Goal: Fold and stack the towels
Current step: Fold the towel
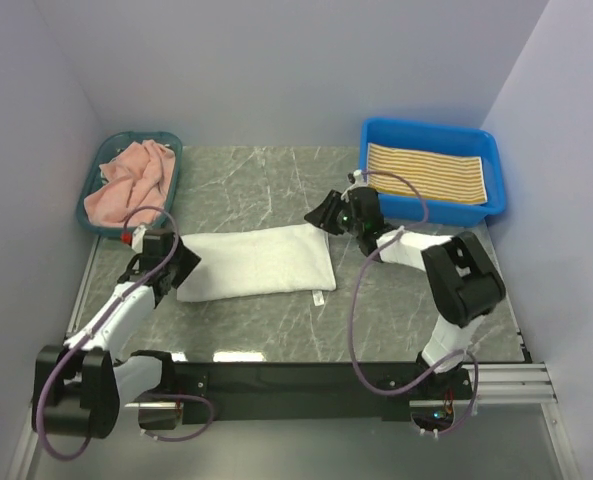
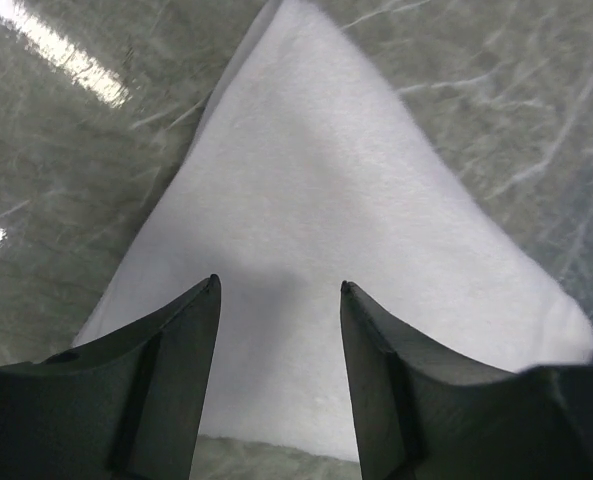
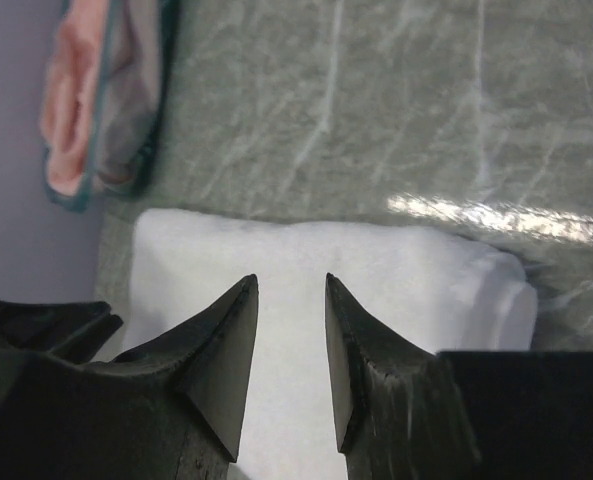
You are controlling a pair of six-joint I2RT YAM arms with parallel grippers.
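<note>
The left jaws stand apart with nothing between them, poised over the left short end of the white towel (image 1: 256,262); whether their tips touch the cloth cannot be told. The right jaws are also parted and empty, a narrower gap, hanging over the towel's right end. The towel lies flat on the bench (image 1: 266,180) between the two arms as a long strip, and its right edge looks doubled. It is judged light, soft and limp: it will sag and drape once lifted, and it may slide on the glossy stone, so a pinch should go down onto it rather than push at it. The best holds appear to be the two short ends, near the corners, catching every layer so the fold does not fall open. Left of the towel and further back, a pink towel (image 1: 131,180) lies crumpled in a teal basket (image 1: 177,168). Right of it and further back, a yellow-striped towel (image 1: 426,172) lies folded in a blue bin (image 1: 431,127).
</note>
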